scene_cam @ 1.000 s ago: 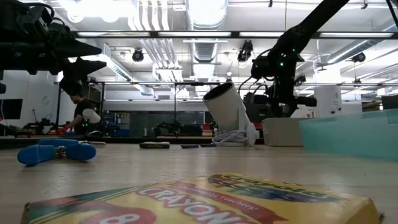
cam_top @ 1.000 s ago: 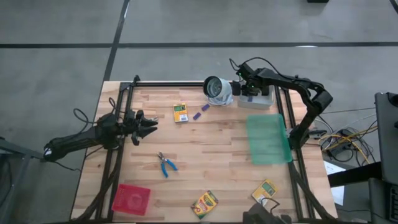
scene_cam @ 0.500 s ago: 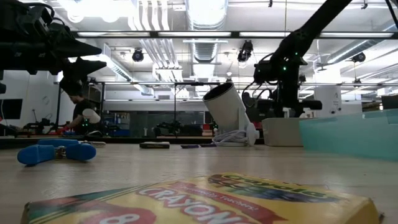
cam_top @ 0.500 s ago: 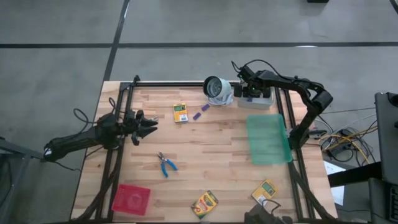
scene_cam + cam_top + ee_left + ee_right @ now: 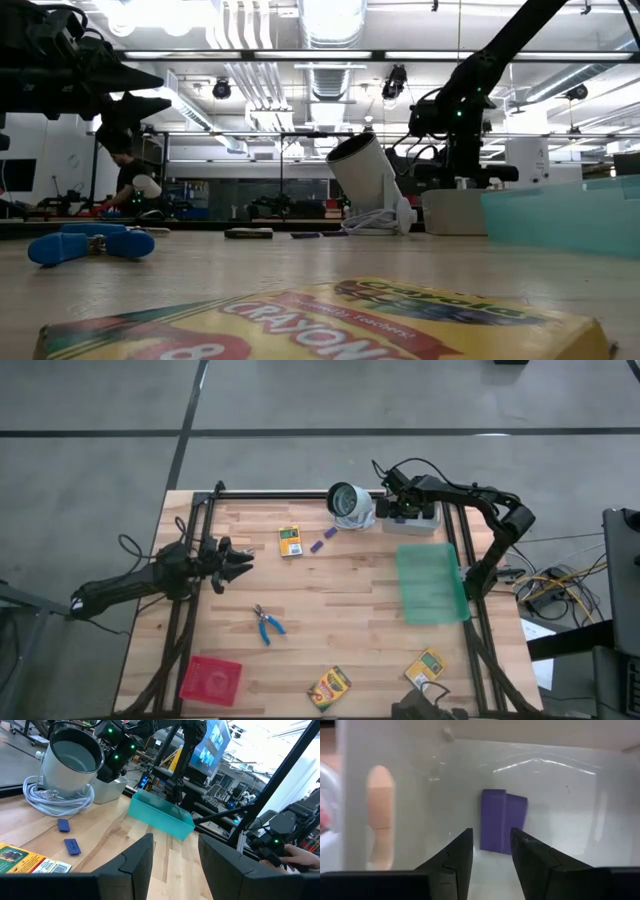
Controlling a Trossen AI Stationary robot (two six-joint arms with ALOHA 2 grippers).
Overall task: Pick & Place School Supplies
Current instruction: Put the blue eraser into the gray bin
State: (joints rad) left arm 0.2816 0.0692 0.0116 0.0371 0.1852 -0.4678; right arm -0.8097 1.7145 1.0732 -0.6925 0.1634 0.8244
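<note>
Purple flat pieces lay released in the white plastic bin beneath the right tool, parted and empty; most supplies remained on the worktop.

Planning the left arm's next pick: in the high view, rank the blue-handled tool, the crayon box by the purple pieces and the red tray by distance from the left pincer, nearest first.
From the left pincer:
1. Crayon box, far side, beside the purple pieces.
2. Blue-handled tool, toward the table's middle; close to the box's distance, so this order is tentative.
3. Red tray, near left corner.
</note>
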